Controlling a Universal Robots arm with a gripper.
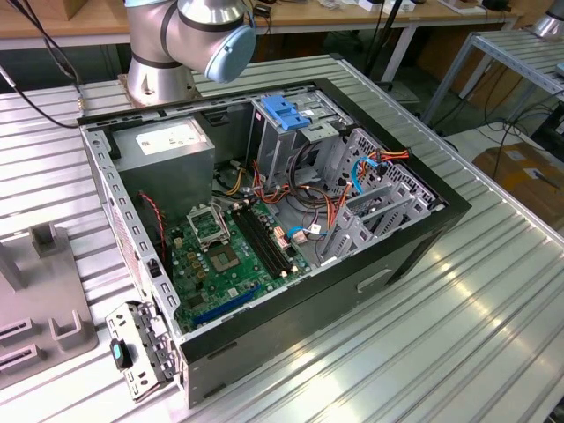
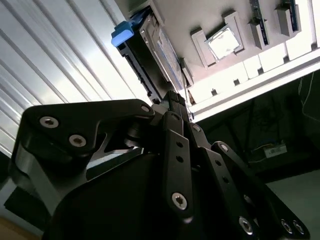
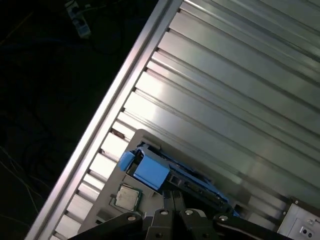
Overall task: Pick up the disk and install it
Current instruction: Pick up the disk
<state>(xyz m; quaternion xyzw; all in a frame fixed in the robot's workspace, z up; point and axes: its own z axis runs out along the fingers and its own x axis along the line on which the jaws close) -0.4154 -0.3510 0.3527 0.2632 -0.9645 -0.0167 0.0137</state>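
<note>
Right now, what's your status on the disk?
End effector above the disk. Disk standing on edge in grey holder, not yet in the computer case. Nothing blocking the end effector.

Dark flat rectangular disk [image 3: 150, 171] framed in bright blue plastic; silver aluminium counter [image 1: 458, 344], striped with parallel grooves; green circuit board [image 1: 204, 280] inside black metal computer case [image 1: 291, 328].

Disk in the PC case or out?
Out. In both wrist views the disk sits on a grey holder on the ribbed table, shut gripper still above it.
</note>
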